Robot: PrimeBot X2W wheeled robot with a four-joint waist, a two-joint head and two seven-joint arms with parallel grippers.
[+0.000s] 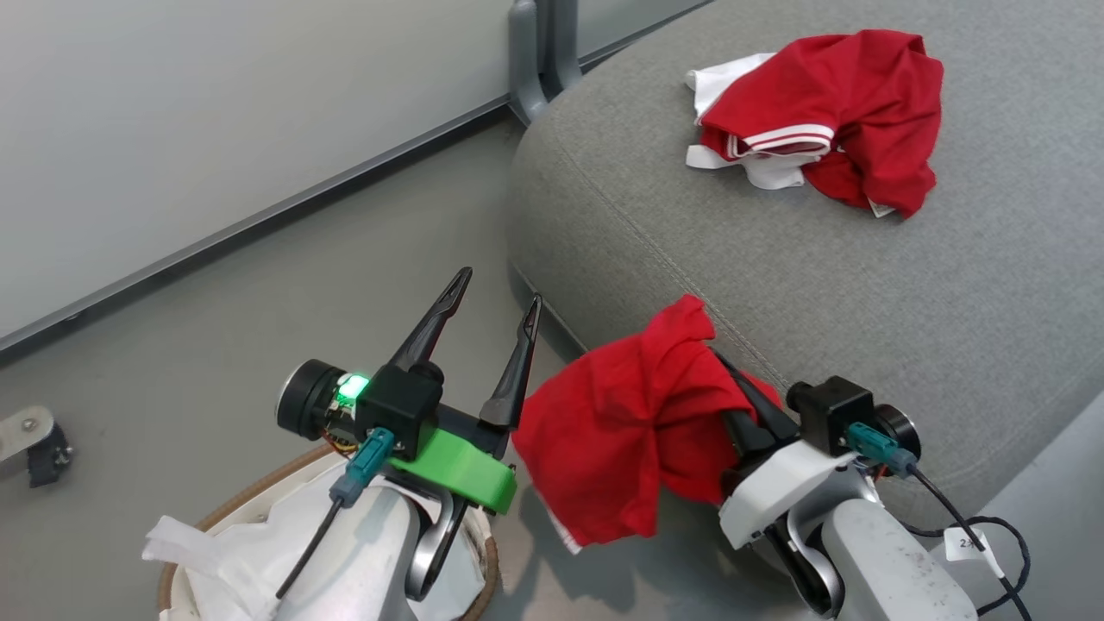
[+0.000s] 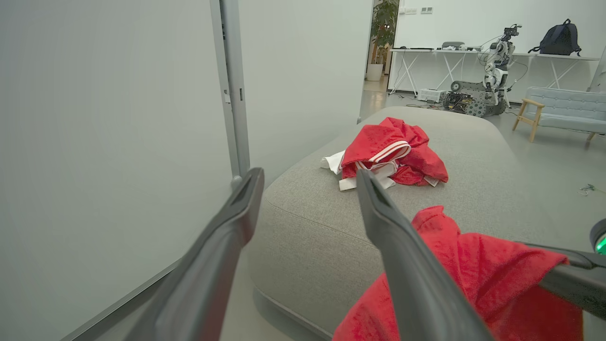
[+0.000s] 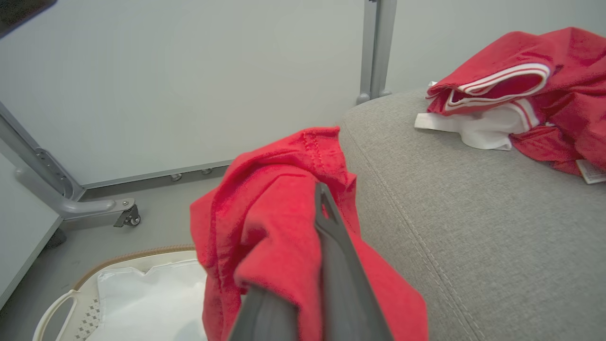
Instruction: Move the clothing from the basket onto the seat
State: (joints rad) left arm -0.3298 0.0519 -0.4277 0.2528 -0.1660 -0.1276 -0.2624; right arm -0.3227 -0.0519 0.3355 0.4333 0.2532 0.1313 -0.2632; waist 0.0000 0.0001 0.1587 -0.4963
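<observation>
The left claw [image 1: 500, 289], lower left of centre in the head view, stands open and empty above the basket [image 1: 259, 496], whose white liner [image 1: 233, 552] shows at the bottom left. Just right of it, the right claw [image 1: 731, 384] is clamped on a red garment [image 1: 621, 431] draped over its fingers, before the seat [image 1: 862, 285] edge. At the upper right, a second red-and-white garment [image 1: 828, 121] lies crumpled on the seat.

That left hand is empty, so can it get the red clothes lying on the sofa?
Probably, with a stretch. The open left gripper points toward the red-and-white garment pile on the grey sofa cushion, and nothing stands between them.
</observation>
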